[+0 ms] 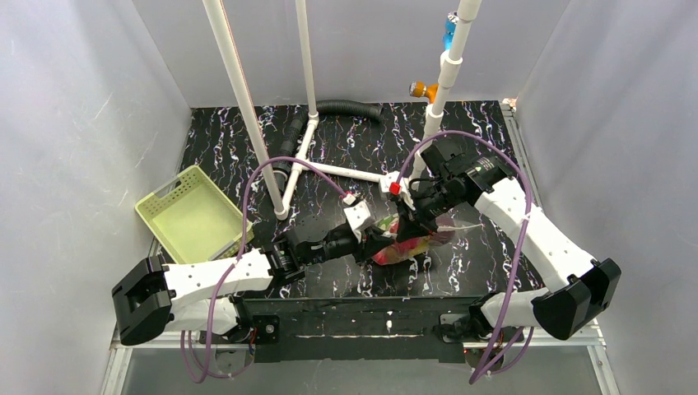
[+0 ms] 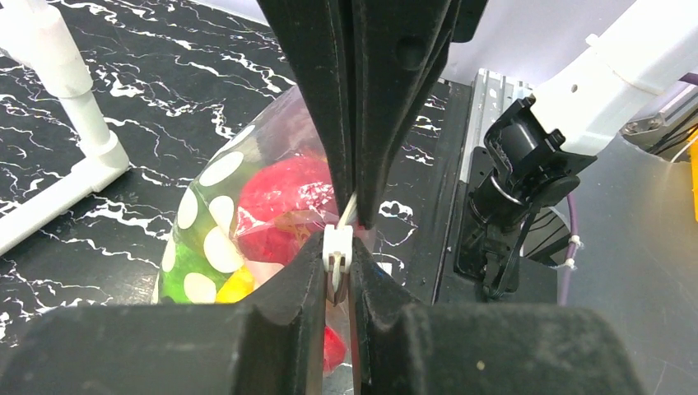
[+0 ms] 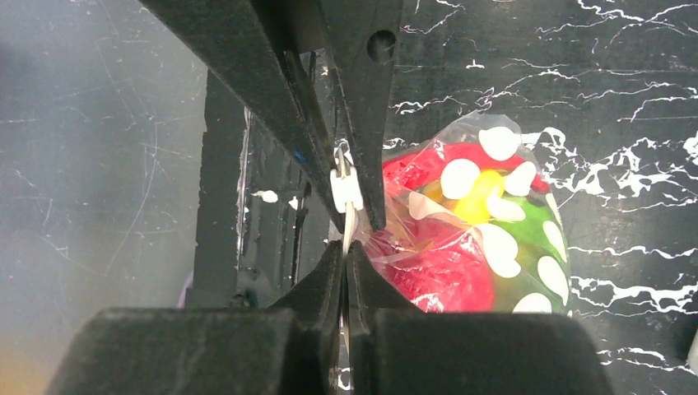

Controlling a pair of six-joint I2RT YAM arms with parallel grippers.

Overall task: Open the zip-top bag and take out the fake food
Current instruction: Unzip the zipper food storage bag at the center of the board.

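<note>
Clear dotted zip-top bag (image 3: pixel 497 240) bulges with fake food (image 3: pixel 436 276).

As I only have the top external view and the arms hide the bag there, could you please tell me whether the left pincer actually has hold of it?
Observer: Yes. In the left wrist view the left pincer is shut on the top edge of the zip-top bag, right at a small white tab.
Operator: Thank you. And the right one?
Observer: The right wrist view shows the right pincer shut on that same edge, facing the left one's tips.
Operator: Is any food out?
Observer: None that I can see. The fake food sits inside the dotted plastic: red pieces, a yellow one and a green one.
</note>
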